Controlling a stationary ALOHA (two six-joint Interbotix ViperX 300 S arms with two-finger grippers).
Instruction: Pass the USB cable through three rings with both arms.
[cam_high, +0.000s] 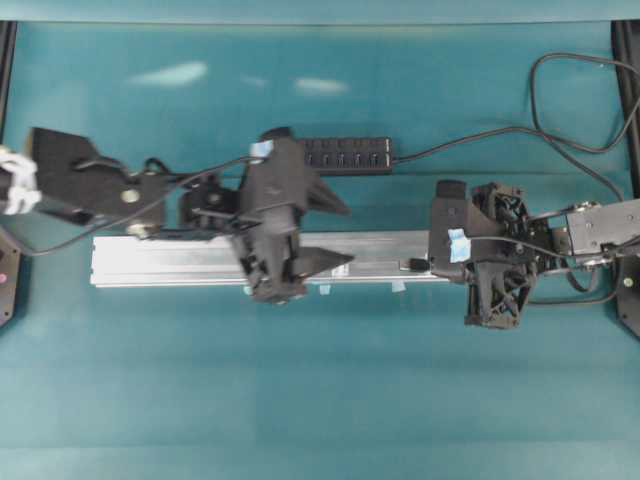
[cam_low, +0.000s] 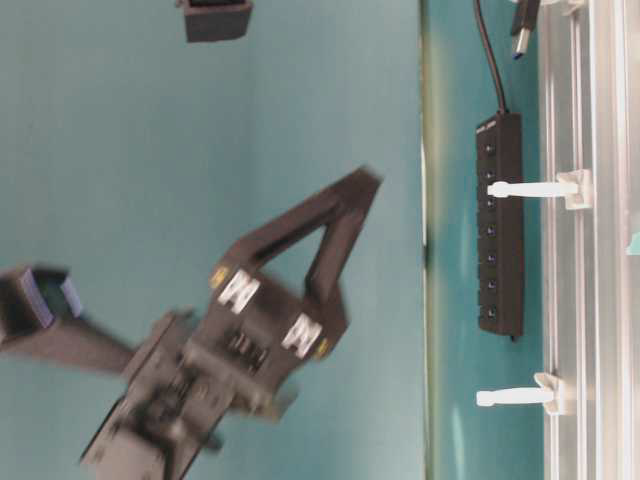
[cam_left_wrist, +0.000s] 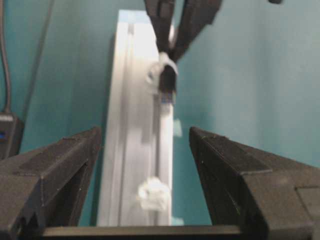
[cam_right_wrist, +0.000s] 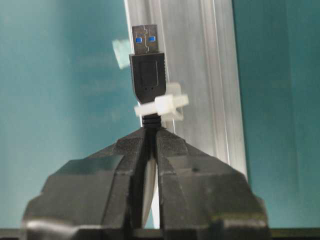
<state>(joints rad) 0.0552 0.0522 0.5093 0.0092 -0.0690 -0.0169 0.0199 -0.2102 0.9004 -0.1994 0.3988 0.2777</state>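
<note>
Rail (cam_high: 180, 260) as my landmark: silver, lying lengthwise across the teal tabletop (cam_high: 320, 400). Right gripper (cam_right_wrist: 150, 131) sits at the rail's right end, fingers (cam_right_wrist: 175, 150) pressed together and pinching the USB cable (cam_right_wrist: 148, 75) just behind its plug. In my right wrist view the plug has gone through one whitish ring (cam_right_wrist: 165, 106) on the rail, blue-tipped end poking past it. Left gripper (cam_left_wrist: 142, 145) hovers above the rail's middle, fingers (cam_left_wrist: 225, 160) spread wide with nothing between them. I see a second ring (cam_left_wrist: 152, 192) on the rail between those fingers, blurred. Black multi-port hub (cam_high: 347, 155) lies beyond the rail.
</note>
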